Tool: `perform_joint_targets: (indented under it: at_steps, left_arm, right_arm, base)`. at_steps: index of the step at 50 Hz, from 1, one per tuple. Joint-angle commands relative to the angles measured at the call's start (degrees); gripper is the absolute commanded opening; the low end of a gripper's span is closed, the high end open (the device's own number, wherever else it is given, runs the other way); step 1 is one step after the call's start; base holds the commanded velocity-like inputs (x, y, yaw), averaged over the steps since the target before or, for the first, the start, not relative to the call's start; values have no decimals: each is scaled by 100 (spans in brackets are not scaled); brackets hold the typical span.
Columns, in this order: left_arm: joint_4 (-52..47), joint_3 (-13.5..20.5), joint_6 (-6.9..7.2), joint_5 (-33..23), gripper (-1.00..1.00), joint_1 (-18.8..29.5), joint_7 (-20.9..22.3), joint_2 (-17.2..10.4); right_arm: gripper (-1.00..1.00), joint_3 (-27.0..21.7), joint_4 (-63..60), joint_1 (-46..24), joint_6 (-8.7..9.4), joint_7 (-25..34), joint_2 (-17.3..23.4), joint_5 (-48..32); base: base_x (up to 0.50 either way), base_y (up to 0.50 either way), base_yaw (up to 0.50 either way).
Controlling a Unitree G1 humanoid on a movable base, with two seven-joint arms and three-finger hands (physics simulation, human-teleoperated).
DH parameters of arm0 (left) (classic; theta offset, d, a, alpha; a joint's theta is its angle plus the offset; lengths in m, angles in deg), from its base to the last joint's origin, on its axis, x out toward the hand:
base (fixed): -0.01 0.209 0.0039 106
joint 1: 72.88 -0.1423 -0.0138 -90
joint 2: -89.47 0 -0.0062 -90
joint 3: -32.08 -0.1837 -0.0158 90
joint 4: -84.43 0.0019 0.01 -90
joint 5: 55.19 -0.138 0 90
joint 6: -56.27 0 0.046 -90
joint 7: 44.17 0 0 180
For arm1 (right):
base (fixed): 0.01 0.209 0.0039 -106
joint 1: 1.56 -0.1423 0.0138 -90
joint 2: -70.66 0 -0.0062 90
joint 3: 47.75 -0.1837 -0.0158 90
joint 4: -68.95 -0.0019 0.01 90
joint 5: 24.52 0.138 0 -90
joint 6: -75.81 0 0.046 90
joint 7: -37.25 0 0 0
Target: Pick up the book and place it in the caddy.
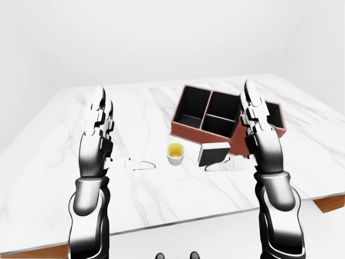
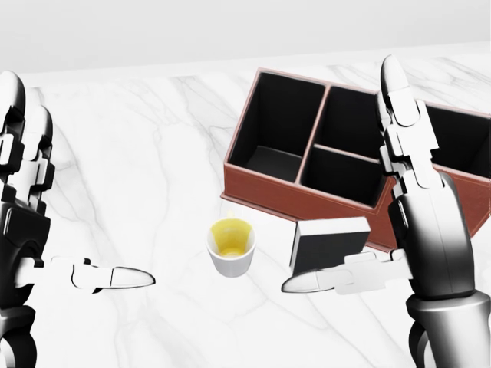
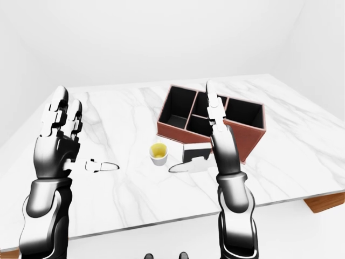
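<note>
White marble counter point(image 2: 138, 153): my left robot hand point(image 2: 23, 199) hangs open and empty; a cup point(image 2: 231, 247) sits mid-counter; the book point(image 2: 328, 244) stands by the caddy point(image 2: 265, 195), likely stiff, light, best pinched across its covers; my right robot hand point(image 2: 414, 222) spread, empty.

The renders are bright and evenly lit, with soft, diffuse light that seems to come from above. The white marble bench point(image 1: 135, 189) reads almost shadowless; only faint, soft-edged shading sits under the things on it. The caddy point(image 2: 265, 192) compartments are deep black inside. Glossy highlights run along the right robot hand point(image 2: 418, 230) and the left robot hand point(image 1: 97, 140). Everything is sharp, with no blur, noise or edge distortion.
</note>
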Motion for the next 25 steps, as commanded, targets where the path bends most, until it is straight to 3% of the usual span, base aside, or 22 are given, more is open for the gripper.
perform_joint_targets:
  at_steps: [1, 25]
  left_arm:
    - [-118, -11, 0, -9, 100, -58, 22, 19]
    - [-113, -19, 0, -40, 100, -122, 54, 39]
  right_arm:
    - [100, -11, -38, 44, 0, 23, 4, 11]
    - [100, 75, 63, 139, 0, 12, -30, -101]
  base:
    - [25, -3, 0]
    - [24, -3, 0]
